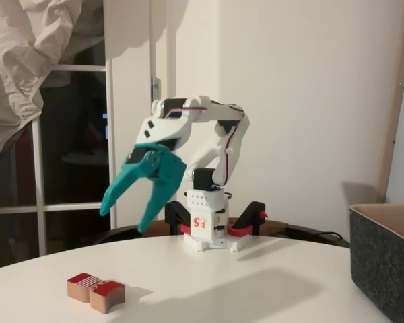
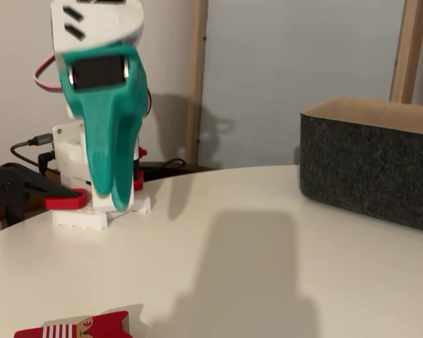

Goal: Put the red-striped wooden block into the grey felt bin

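The teal gripper [image 1: 126,217] hangs in the air above the white table [image 1: 256,282], its two fingers spread wide apart and holding nothing. Below and in front of it, the red-striped wooden block [image 1: 83,286] lies on the tabletop. In a fixed view it sits at the bottom edge, cut off. The grey felt bin [image 2: 370,172] stands well apart, on the table's right side

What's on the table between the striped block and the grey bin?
Only bare white table lies between the red-striped wooden block and the grey felt bin, crossed by the arm's shadow, in both fixed views.
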Available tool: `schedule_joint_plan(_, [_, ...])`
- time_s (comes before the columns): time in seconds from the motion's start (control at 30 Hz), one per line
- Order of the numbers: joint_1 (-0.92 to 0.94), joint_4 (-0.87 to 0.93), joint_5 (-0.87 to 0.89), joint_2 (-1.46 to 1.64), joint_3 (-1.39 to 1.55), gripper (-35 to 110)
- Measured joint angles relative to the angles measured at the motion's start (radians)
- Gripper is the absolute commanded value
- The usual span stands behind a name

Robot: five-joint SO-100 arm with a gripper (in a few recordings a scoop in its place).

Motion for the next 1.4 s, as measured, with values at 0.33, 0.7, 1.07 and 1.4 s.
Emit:
schedule_joint_plan(0.33, [-0.029,0.031,0.084,-0.144,-0.026,36])
schedule_joint_plan(0.7, [0.008,0.028,0.416,-0.328,-0.179,41])
schedule_joint_plan(1.07, [0.006,-0.041,0.466,-0.502,-0.236,42])
schedule_joint_plan(1.4, [0.035,-0.137,0.476,-0.626,-0.285,42])
